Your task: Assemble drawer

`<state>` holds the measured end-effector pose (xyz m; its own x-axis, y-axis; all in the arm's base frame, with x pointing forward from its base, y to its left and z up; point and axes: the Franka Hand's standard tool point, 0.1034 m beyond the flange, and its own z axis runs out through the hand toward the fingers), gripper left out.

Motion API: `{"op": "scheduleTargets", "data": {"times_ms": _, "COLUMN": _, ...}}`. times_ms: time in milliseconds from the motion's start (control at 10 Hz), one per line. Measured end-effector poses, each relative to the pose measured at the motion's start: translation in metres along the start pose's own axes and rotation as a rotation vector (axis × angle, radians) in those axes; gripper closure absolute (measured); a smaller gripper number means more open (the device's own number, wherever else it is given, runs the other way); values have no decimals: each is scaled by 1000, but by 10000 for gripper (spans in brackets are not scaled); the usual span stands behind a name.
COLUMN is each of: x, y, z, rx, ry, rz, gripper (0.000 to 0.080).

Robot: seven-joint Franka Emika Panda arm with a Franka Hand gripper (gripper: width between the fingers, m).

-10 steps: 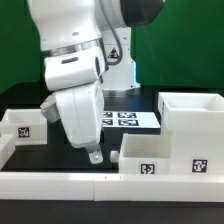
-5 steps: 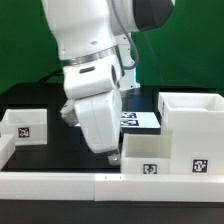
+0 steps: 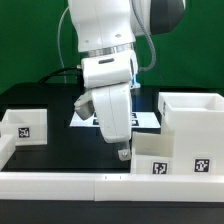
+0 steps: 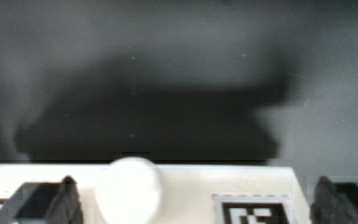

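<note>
The arm stood over the middle of the black counter (image 3: pixel 40 150), its hand (image 3: pixel 123 152) lowered right at the near-left corner of a shallow white tray (image 3: pixel 165 160) with square tags on its front wall. In the wrist view the fingers (image 4: pixel 43 198) stood well apart with a small rounded knob between them, one on each side of the tray's (image 4: pixel 194 195) white wall, where the knob (image 4: pixel 135 188) stuck out beside a tag; whether they touched the tray could not be told. Beside this tray, on the exterior view's right, rose the tall cube-like casing (image 3: pixel 190 112). The second tray (image 3: pixel 24 123) lay well apart on the exterior view's left. The marker board (image 3: pixel 150 118) lay flat behind the arm, and a low white rail (image 3: pixel 60 185) edged the near side of the counter.
</note>
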<state>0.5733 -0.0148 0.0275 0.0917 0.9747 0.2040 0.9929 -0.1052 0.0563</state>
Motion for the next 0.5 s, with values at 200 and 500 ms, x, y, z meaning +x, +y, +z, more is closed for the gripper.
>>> {"op": "scheduleTargets", "data": {"times_ms": 200, "x": -2, "y": 1, "z": 6, "rx": -11, "ry": -8, "rz": -37, "gripper": 151}}
{"op": "scheduleTargets", "data": {"times_ms": 500, "x": -8, "y": 11, "z": 15, "rx": 6, "ry": -28, "rz": -139, "gripper": 151}}
